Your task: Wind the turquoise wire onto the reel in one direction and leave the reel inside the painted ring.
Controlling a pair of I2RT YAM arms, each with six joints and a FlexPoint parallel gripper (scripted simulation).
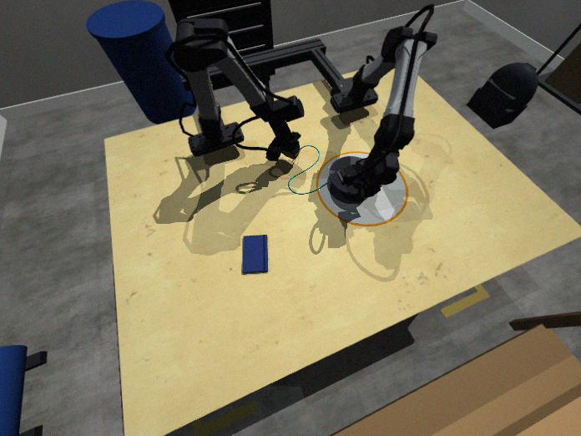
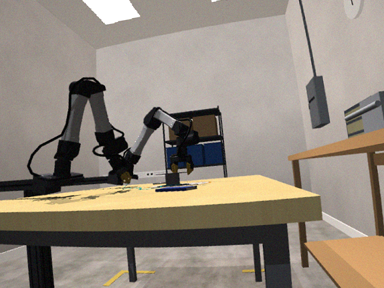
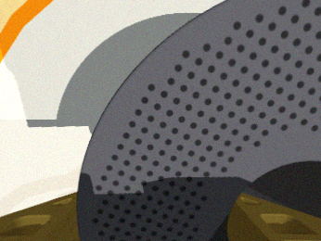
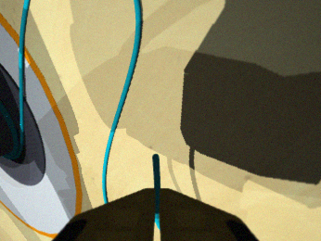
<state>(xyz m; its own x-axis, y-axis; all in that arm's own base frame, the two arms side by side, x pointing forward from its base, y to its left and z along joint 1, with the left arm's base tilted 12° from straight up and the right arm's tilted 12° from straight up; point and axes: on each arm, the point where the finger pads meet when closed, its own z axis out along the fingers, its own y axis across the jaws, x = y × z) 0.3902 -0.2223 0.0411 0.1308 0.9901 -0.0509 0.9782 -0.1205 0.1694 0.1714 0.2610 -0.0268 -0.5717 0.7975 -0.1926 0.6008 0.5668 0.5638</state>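
Nearest me on the desk (image 1: 197, 319) (image 2: 118, 208) (image 3: 6, 9) (image 4: 88, 162), a blue notebook (image 1: 253, 253) (image 2: 176, 189) lies just below the middle of the overhead frame, apart from the wire. Beyond it, right of centre, the dark reel (image 1: 345, 196) (image 2: 171, 178) (image 3: 195, 120) (image 4: 37, 162) sits over the painted ring (image 1: 406, 190) (image 2: 208, 181) (image 3: 20, 23) (image 4: 68, 134). The left gripper (image 1: 349, 175) (image 2: 182, 168) (image 3: 157, 199) has its jaws parted a bit past halfway, apparently clasping the reel between outer rim and central hole. Stiff and smooth, I'd guess; that off-centre hold could let it tip. Farther off, the right gripper (image 1: 295, 157) (image 2: 125, 177) (image 4: 157, 196) has its jaws nearly closed, pinching the turquoise wire (image 1: 300, 192) (image 2: 133, 187) (image 4: 122, 99) by its free end. It looks light, springy, inclined to slip; the end seems the place to keep it taut.
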